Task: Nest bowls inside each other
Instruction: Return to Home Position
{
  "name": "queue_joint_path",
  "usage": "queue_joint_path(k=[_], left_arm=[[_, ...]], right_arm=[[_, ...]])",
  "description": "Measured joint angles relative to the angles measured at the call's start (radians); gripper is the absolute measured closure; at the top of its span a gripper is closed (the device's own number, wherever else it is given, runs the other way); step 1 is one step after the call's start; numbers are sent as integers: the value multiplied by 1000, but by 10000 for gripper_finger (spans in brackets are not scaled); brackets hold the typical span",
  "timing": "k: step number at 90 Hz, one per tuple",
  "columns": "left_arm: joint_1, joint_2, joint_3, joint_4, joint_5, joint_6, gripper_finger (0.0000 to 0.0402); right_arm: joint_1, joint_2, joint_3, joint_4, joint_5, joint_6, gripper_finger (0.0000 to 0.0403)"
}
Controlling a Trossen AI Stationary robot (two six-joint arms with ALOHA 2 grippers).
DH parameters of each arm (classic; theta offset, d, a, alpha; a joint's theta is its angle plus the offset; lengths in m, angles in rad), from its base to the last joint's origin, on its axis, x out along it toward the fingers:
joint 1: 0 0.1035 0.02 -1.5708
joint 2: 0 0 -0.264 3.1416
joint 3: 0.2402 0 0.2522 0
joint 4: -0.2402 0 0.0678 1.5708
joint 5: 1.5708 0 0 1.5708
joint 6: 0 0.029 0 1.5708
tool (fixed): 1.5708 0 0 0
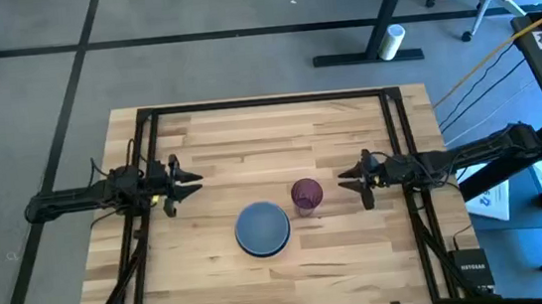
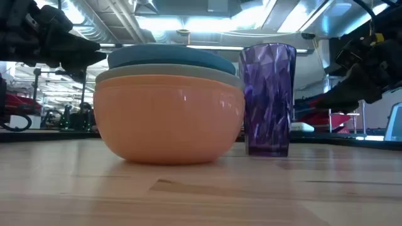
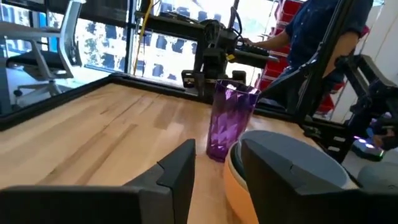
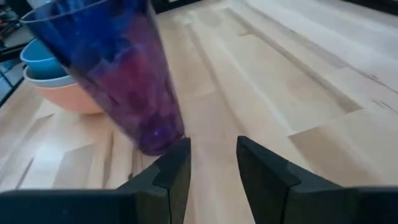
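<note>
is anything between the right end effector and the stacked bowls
Yes. The purple cup stands upright close beside the stacked bowls, on the side toward the right end effector, roughly in its path. Between the left end effector and the bowls only bare table shows.

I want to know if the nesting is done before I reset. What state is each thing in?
bowls: nested in one upright stack, orange at the bottom, blue on top.
purple cup: upright, beside the stack, not held.
left gripper: open, holding nothing, clear of the stack.
right gripper: open, holding nothing, clear of the cup.
</note>
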Motion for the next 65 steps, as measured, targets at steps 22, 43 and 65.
queue_joint_path(k=[22, 43, 65], left_arm=[[-1, 0, -2, 101, 100, 222, 288], [-1, 0, -1, 78, 128, 314, 288], [-1, 0, -1, 58, 159, 302, 288]], right_arm=[[1, 0, 0, 33, -28, 13, 288], [1, 0, 0, 289, -212, -238, 288], [1, 0, 0, 346, -247, -294, 288]])
